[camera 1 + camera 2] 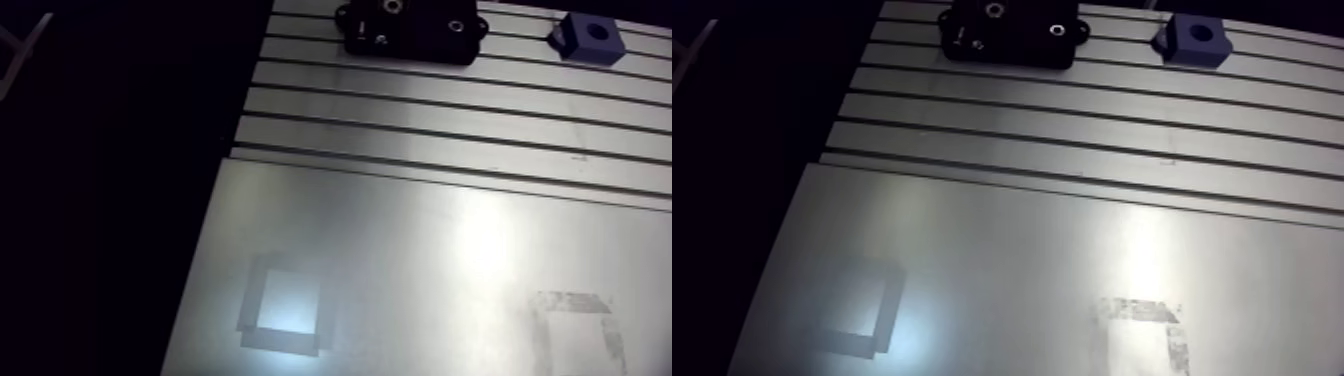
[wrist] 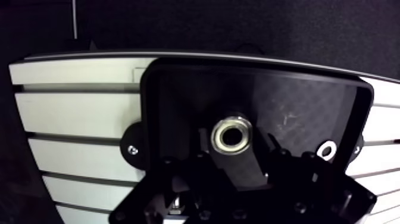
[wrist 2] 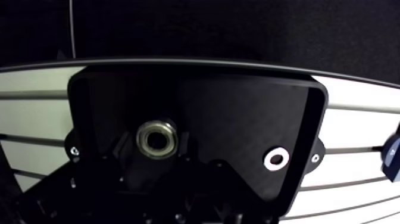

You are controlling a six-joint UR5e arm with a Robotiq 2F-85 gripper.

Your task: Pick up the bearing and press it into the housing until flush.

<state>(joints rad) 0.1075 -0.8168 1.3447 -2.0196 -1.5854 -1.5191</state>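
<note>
One end effector (image 2: 234,144) open over bearing (image 2: 232,135), above black tray, seen only in wrist view

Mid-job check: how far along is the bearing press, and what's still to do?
Not done yet: the silver ring bearing is at the middle of the black rectangular tray, not loose on the slotted aluminium table. In hand: the hand sits right over it. Left: gripping the bearing, carrying it to the blue-grey housing and pressing it flush.
</note>
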